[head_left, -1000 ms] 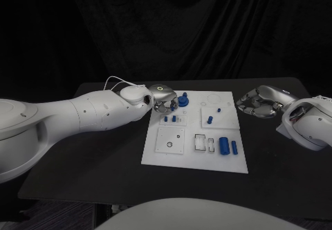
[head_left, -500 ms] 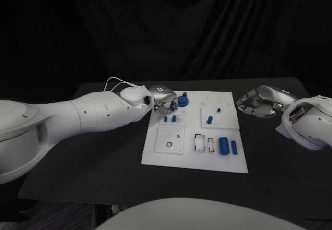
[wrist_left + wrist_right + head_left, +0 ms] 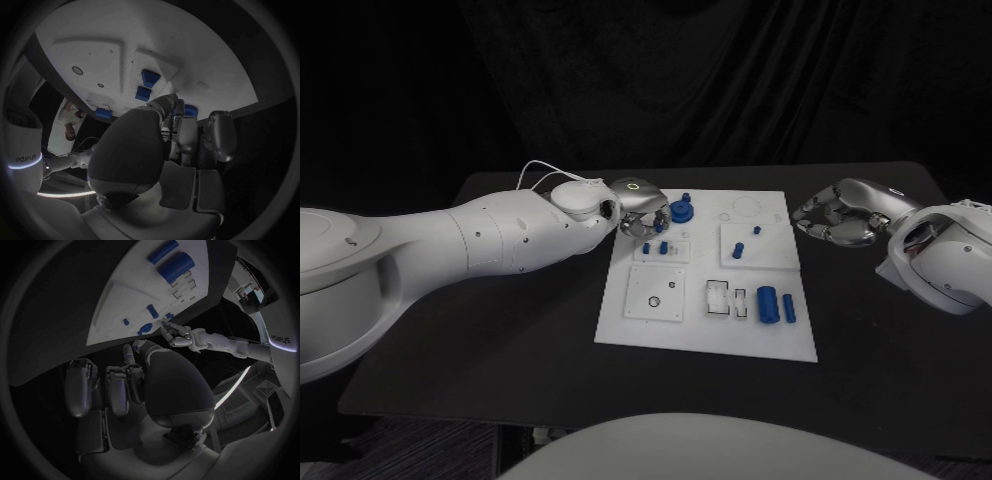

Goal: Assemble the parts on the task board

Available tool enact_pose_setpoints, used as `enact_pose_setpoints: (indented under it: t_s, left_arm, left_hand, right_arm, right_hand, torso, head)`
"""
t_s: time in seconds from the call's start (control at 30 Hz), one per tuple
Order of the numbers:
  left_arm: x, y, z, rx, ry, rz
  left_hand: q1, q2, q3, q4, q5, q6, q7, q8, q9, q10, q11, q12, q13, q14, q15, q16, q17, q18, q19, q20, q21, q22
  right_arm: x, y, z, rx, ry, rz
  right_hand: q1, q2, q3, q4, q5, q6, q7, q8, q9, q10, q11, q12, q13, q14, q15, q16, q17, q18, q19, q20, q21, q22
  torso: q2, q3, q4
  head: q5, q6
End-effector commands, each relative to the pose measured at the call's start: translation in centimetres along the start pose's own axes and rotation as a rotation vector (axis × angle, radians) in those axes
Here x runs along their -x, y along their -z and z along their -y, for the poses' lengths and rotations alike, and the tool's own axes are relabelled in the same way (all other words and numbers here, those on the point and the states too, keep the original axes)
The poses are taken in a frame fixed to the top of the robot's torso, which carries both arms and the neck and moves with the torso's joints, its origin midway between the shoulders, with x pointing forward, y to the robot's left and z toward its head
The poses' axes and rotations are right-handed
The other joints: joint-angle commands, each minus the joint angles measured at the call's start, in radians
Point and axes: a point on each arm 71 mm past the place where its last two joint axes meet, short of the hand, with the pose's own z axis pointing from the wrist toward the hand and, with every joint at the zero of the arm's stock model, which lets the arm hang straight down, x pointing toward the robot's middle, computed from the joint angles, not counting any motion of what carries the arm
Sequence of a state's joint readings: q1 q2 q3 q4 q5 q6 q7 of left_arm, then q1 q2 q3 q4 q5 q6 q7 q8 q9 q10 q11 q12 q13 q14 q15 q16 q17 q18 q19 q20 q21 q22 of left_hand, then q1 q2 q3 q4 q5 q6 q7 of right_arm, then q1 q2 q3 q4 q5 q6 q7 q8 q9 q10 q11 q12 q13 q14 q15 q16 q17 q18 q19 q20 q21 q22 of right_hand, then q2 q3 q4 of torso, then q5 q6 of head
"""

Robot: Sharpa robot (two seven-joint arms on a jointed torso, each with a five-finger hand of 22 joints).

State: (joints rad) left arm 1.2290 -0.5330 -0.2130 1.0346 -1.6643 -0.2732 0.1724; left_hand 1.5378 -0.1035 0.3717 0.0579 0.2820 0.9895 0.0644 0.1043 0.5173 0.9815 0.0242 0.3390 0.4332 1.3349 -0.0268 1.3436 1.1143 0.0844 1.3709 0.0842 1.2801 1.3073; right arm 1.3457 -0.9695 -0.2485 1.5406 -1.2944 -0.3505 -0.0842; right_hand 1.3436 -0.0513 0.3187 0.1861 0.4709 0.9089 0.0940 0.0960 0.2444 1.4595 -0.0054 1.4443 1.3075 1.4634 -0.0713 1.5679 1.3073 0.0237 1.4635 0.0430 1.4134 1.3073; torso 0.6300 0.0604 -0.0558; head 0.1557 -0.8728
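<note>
The white task board (image 3: 711, 325) lies mid-table. My left hand (image 3: 638, 203) hovers over its far left corner, fingers pointing down beside a round blue part (image 3: 681, 211). In the left wrist view that blue part (image 3: 190, 111) peeks out between the fingers (image 3: 181, 131); whether they grip it is hidden. Two small blue pegs (image 3: 655, 247) stand on a narrow oblong plate just below the hand. My right hand (image 3: 841, 213) hangs off the board's right edge with its fingers curled in and nothing in them.
A thick blue cylinder (image 3: 766, 303) and a thinner one (image 3: 789, 308) lie near the board's right front. Two small blue pieces (image 3: 737, 248) sit on the middle plate. Bare black table (image 3: 502, 330) surrounds the board.
</note>
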Motion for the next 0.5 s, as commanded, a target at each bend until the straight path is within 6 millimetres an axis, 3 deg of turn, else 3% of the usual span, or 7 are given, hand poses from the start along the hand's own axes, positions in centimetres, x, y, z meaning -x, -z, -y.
enact_pose_setpoints:
  t_s: [0.03, 0.5]
  left_arm:
    - [-0.13, -0.06, 0.14, -0.004, 0.0, -0.01]
    - [-0.32, -0.25, 0.11, 0.001, 0.003, -0.038]
  left_hand:
    - [0.006, -0.002, 0.0, -0.005, 0.003, -0.003, 0.001, -0.007, -0.001, 0.008, -0.002, -0.005, -0.001, -0.001, -0.001, 0.0, 0.0, -0.014, 0.001, 0.0, -0.004, 0.171]
    - [0.004, -0.002, 0.003, -0.009, -0.003, -0.019, -0.002, -0.021, -0.007, 0.006, 0.001, -0.016, -0.007, -0.01, 0.002, -0.007, -0.011, -0.011, -0.008, 0.0, -0.016, 0.167]
  right_arm:
    - [-0.12, 0.02, 0.13, -0.019, 0.001, -0.007]
    - [-0.15, -0.04, 0.08, -0.018, 0.002, -0.009]
  right_hand:
    - [0.004, 0.007, 0.001, -0.009, 0.004, 0.009, 0.0, -0.004, -0.002, -0.008, 0.001, -0.007, 0.081, 0.107, 0.008, 0.003, 0.263, 0.018, 0.015, 0.005, -0.006, 0.209]
    - [0.004, 0.007, 0.001, -0.009, 0.004, 0.009, 0.0, -0.004, -0.002, -0.008, 0.001, -0.007, 0.081, 0.107, 0.008, 0.003, 0.263, 0.018, 0.015, 0.005, -0.006, 0.209]
  torso:
    - [0.0, -0.0003, 0.0012]
    - [0.0, -0.0007, -0.0024]
  head:
    - [-0.001, 0.0]
    - [0.002, 0.0]
